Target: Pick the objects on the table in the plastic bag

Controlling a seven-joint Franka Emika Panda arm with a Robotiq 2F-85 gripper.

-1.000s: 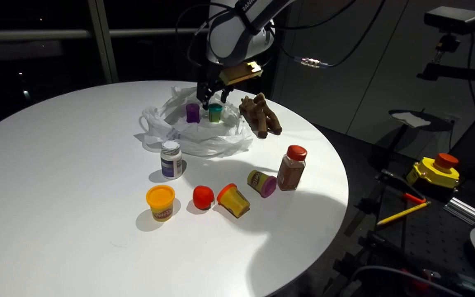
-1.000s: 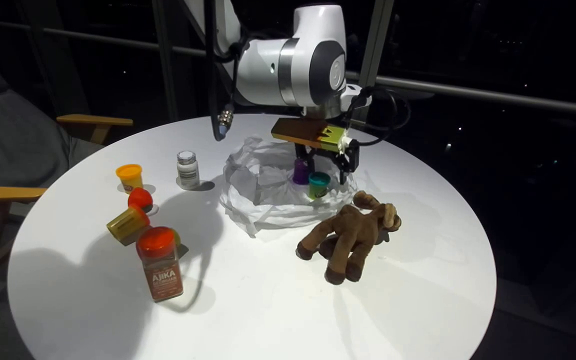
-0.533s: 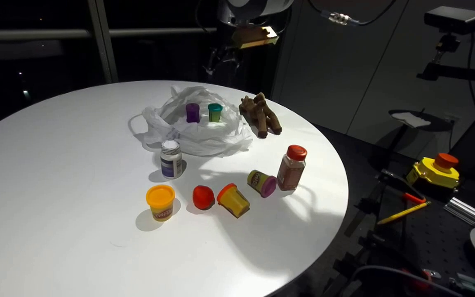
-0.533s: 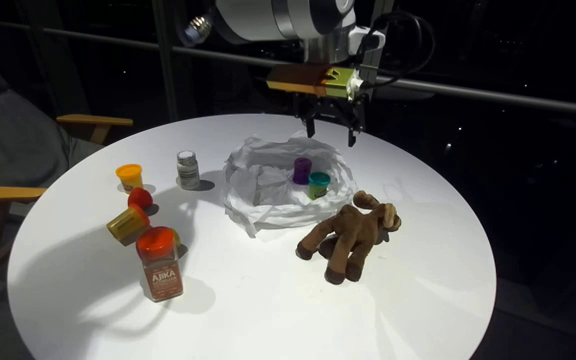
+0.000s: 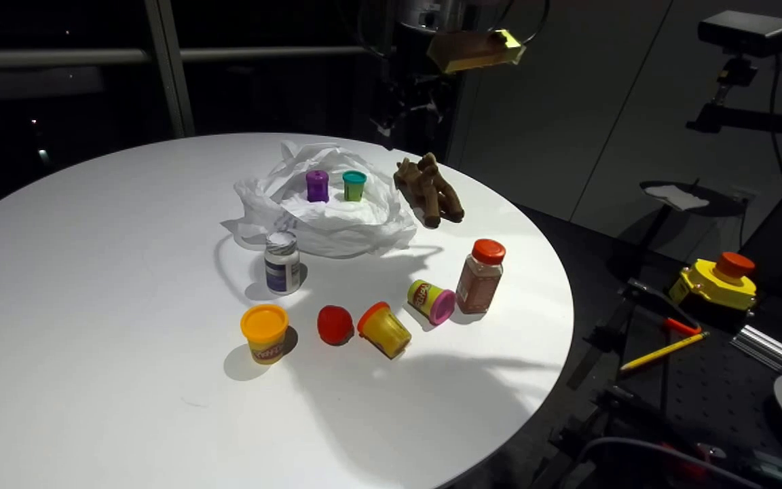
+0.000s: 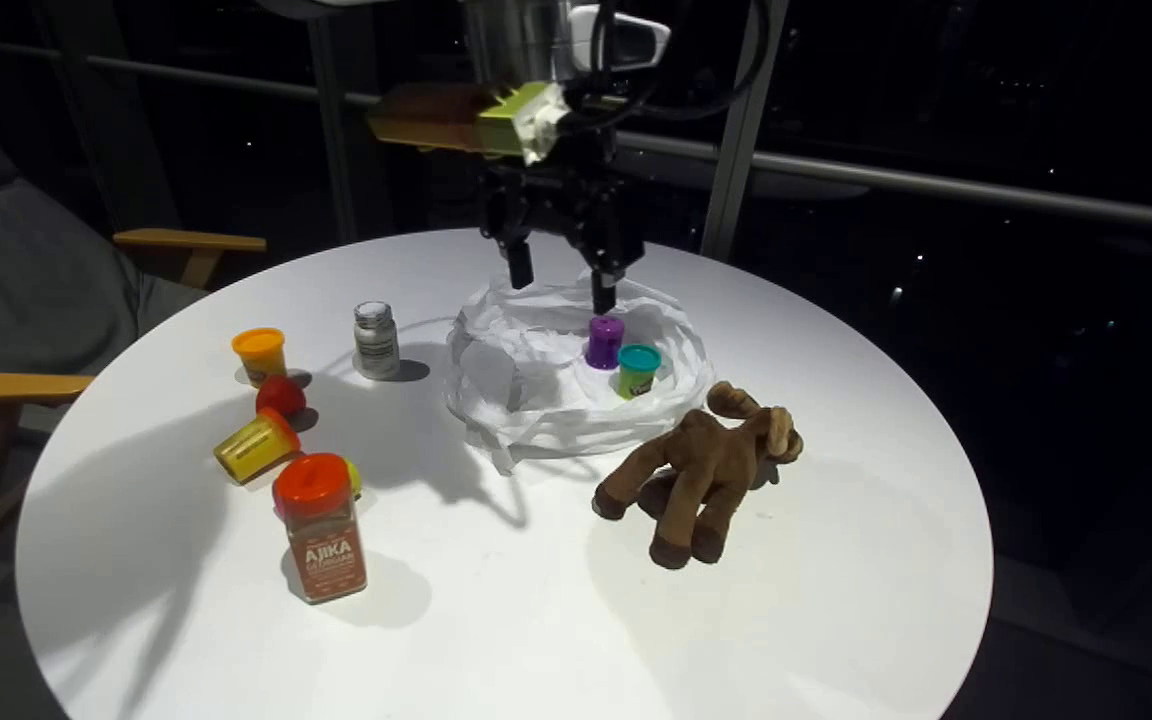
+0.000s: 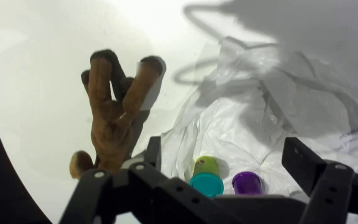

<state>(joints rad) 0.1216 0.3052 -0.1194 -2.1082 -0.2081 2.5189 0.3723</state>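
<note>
My gripper (image 6: 563, 283) is open and empty above the white plastic bag (image 6: 551, 440). Its fingers spread wide in the wrist view (image 7: 227, 157). Inside the bag stand a purple container (image 6: 605, 345) and a green tub with a teal lid (image 6: 638, 373). Outside it on the table are a brown plush animal (image 6: 701, 460), a white bottle (image 5: 282, 268), an orange tub (image 5: 265, 333), a red round object (image 5: 334, 324), a yellow tub with an orange lid (image 5: 384, 331) lying tilted, a yellow tub with a pink lid (image 5: 430, 302) on its side, and a red-capped Ajika jar (image 6: 329, 562).
The round white table (image 5: 126, 285) carries everything. Its edge shows in the wrist view. A chair (image 6: 191, 240) stands beside the table. A side stand holds a yellow box with a red button (image 5: 713, 285) and a pencil (image 5: 664, 351). A camera (image 5: 751, 32) stands on an arm.
My gripper has risen out of the bag, then shifted sideways, right or left depending on the exterior view. The green tub and purple container stay in the bag. The table objects have not moved.
</note>
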